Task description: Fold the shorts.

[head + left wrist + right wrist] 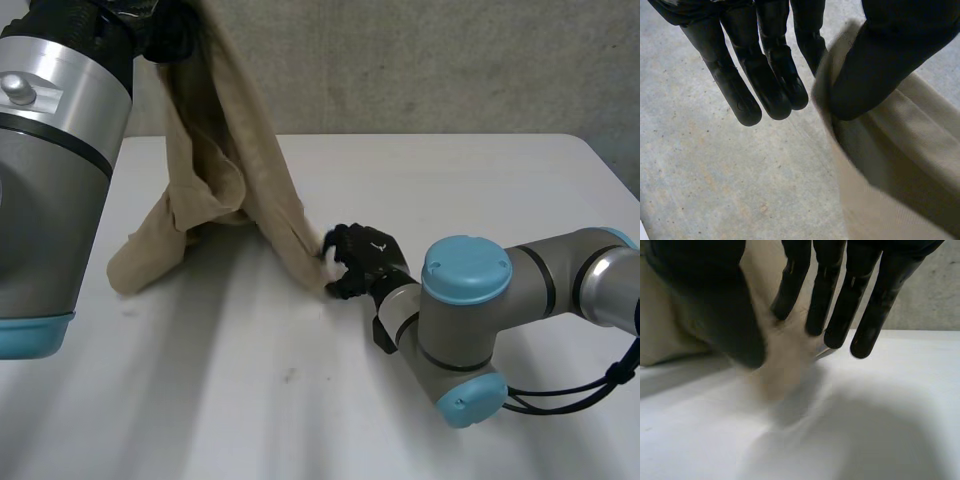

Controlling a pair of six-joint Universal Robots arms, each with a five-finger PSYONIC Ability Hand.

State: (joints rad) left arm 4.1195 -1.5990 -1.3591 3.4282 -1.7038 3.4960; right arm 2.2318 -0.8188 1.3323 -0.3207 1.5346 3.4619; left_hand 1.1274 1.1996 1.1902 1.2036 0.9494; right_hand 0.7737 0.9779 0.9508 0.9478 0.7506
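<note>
Pinching shorts (pixel 235 170) high, left hand (pixel 880 65), right hand (pixel 362 256) pinching lower corner

Setting: robotics lab, test bench. Evidence: bare white table (pixel 470 190) across the frame; plain grey wall (pixel 450 60) along the top; left arm (pixel 50 170) at left, right arm (pixel 500 300) at lower right.

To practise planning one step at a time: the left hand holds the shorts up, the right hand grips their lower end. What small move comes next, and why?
Probably the right hand should draw its end of the shorts sideways, away from the left hand. The cloth hangs bunched from that raised pinch, one end trailing on the table, so it needs spreading first.
</note>
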